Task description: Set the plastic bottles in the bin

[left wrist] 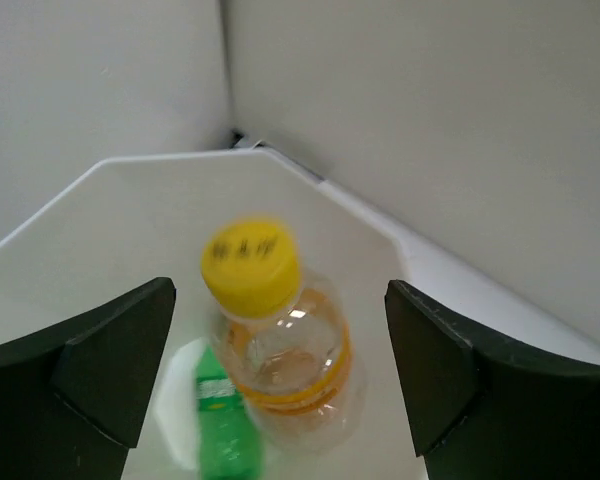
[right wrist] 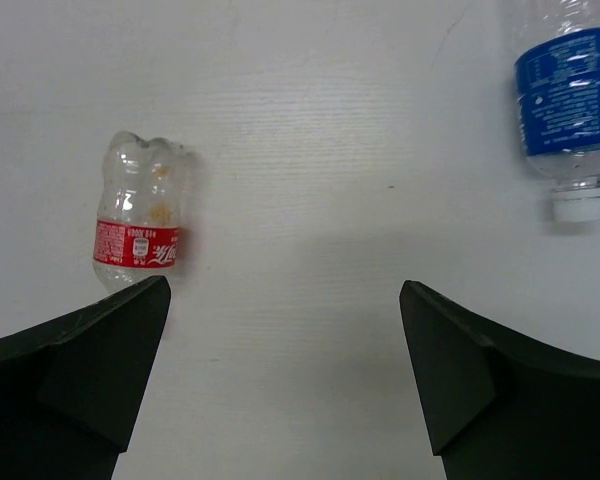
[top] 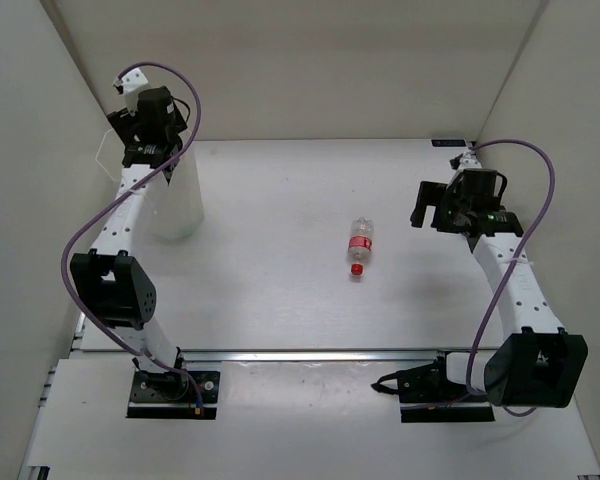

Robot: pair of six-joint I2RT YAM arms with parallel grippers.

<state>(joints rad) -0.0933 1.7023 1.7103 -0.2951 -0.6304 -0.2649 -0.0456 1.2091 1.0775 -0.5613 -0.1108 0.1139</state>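
My left gripper (top: pixel 150 125) hangs open over the translucent white bin (top: pixel 180 205) at the far left. In the left wrist view its fingers (left wrist: pixel 110 360) stand wide apart around (left wrist: pixel 280 300), touching nothing. Below and between them a clear orange-label bottle with a yellow cap (left wrist: pixel 280 350) is blurred inside the bin (left wrist: pixel 130 200), above a green bottle (left wrist: pixel 220 430) on the bin's bottom. A clear red-label bottle (top: pixel 359 245) lies mid-table, also in the right wrist view (right wrist: pixel 138 225). My right gripper (top: pixel 425 205) is open and empty (right wrist: pixel 285 290) above the table, right of that bottle. A blue-label bottle (right wrist: pixel 570 100) lies at that view's upper right.
White walls close in the table on the left, back and right. The bin stands in the far left corner against the walls (left wrist: pixel 430 120). The arm bases and a metal rail (top: pixel 310 355) run along the near edge.
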